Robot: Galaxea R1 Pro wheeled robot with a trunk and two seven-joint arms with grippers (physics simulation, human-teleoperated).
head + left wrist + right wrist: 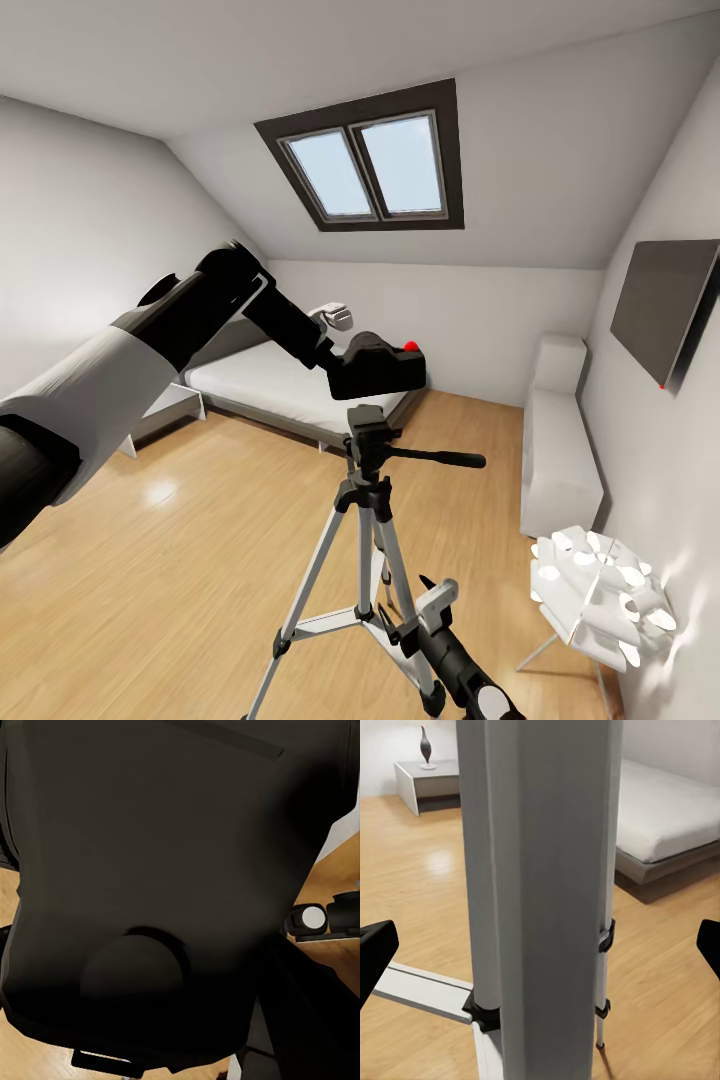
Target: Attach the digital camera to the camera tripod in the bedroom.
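Two arms up in the bedroom (200, 480). Left gripper (338, 352) is clamped on the digital camera (378, 368), holding it in the air just above the black head of the camera tripod (366, 470), with a small gap between them. Red button faces up. Right gripper (425, 600) sits low, fingers (375, 949) spread wide to either side of a silver tripod leg, not touching it. Bed (290, 385) behind, white lamp (600, 590) off to the right.

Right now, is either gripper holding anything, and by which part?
The left gripper holds the camera by its left end, just above the tripod head. The right gripper is open, with a tripod leg between its fingers, gripping nothing.
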